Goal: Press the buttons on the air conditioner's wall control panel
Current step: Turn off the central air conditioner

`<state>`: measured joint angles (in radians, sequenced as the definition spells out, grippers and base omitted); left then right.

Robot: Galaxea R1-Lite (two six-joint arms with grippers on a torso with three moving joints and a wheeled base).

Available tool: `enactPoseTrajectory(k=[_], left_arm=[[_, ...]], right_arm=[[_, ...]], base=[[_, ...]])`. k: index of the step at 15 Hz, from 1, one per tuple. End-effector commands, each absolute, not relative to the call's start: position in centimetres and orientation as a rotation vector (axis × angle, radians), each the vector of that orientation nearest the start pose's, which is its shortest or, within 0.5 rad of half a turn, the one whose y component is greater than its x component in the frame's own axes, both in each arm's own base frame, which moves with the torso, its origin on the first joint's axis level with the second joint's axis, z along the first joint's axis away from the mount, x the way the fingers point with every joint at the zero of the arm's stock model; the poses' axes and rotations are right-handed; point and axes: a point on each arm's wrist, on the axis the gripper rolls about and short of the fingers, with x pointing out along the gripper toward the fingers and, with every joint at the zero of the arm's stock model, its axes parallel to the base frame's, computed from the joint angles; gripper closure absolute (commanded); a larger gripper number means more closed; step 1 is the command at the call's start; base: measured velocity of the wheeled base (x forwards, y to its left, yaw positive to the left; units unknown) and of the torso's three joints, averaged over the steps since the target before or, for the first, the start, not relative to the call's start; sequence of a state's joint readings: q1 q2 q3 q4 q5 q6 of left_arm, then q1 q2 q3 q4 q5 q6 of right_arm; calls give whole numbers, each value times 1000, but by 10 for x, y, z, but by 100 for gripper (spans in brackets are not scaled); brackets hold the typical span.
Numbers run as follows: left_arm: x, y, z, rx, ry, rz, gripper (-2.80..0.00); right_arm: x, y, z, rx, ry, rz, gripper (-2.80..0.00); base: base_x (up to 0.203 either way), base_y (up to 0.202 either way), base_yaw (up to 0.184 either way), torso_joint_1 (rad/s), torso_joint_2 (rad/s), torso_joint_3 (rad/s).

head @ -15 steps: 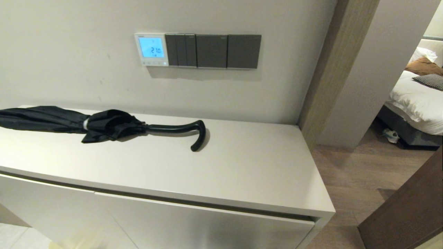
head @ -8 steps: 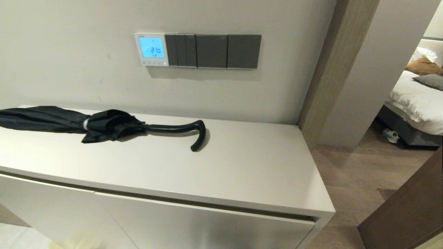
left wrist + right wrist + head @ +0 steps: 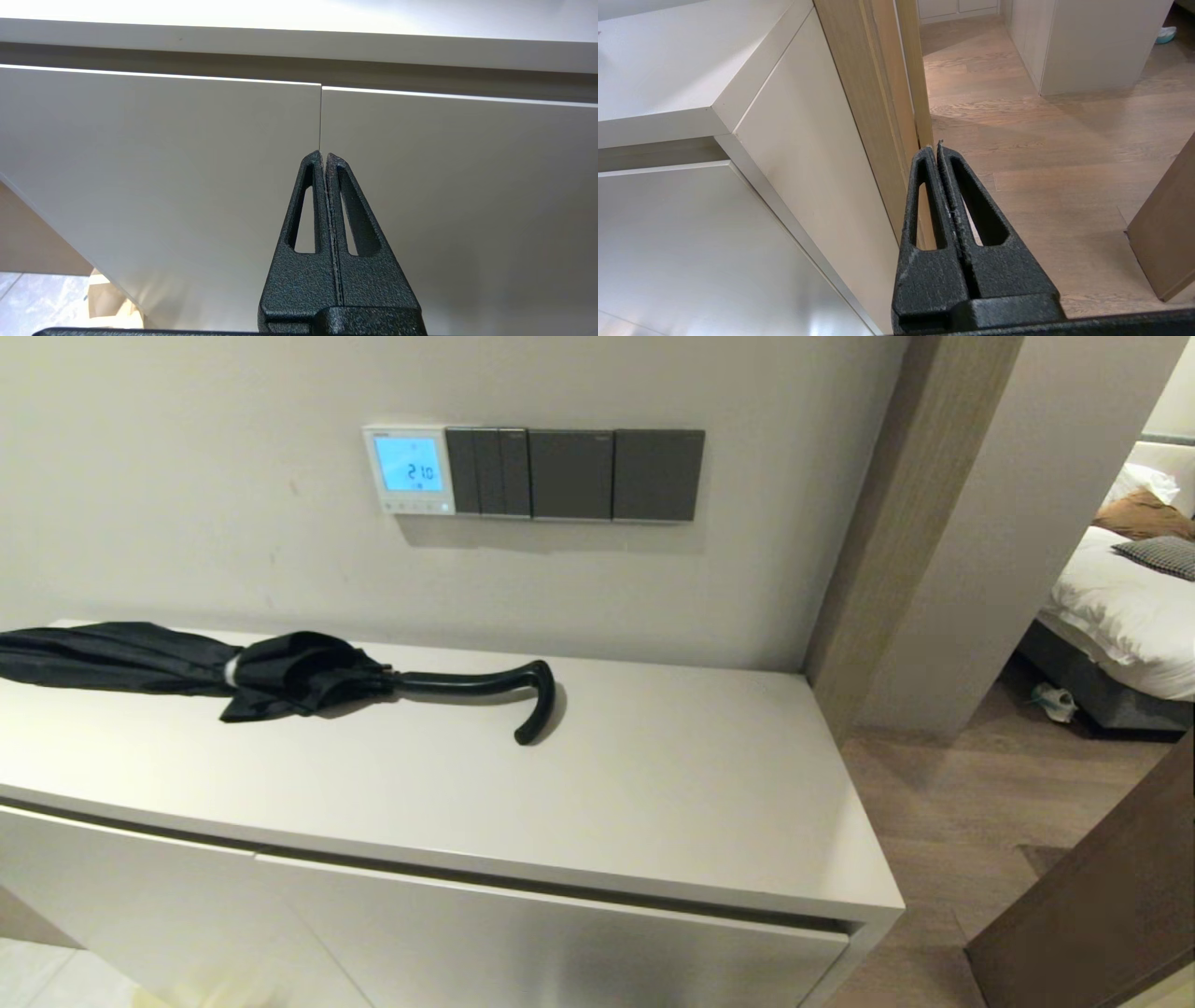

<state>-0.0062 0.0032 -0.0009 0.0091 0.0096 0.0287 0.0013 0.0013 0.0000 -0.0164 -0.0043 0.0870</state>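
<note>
The air conditioner's wall control panel [image 3: 409, 469] is a small white thermostat on the wall above the cabinet, its blue screen lit. The buttons [image 3: 414, 506] form a tiny pale row under the screen. Neither arm shows in the head view. My left gripper [image 3: 324, 156] is shut and empty, low down in front of the cabinet doors. My right gripper [image 3: 935, 149] is shut and empty, low beside the cabinet's right end, over the wood floor.
Three dark grey switch plates [image 3: 574, 474] sit right of the thermostat. A black folded umbrella [image 3: 280, 677] lies on the white cabinet top [image 3: 653, 784]. A wooden door frame [image 3: 873, 523] stands at the right; a bed [image 3: 1120, 607] lies beyond it.
</note>
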Motion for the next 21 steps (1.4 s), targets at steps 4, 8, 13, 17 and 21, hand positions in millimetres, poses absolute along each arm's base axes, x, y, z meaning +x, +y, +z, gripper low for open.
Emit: enactPoseTrajectory(k=[4,8,13,17,21], left_arm=[[-23,0,75,29,12,3,0],[-23,0,75,29,12,4,0],[-23,0,75,28,12,4,0],[-23,0,75,29,11,4,0],[-23,0,75,29,11,3,0]], right_arm=[[-23,0,77,87,-14,-2,0],[-23,0,77,87,-15,-2,0],[-23,0,77,87,-14,-2,0],[-23,0,77,87,-14,-2,0],[-23,0,77,87,-14,-2,0]], base=[[0,0,0,0,0,0],[0,0,0,0,0,0],[0,0,0,0,0,0],[0,0,0,0,0,0],[0,0,0,0,0,0]])
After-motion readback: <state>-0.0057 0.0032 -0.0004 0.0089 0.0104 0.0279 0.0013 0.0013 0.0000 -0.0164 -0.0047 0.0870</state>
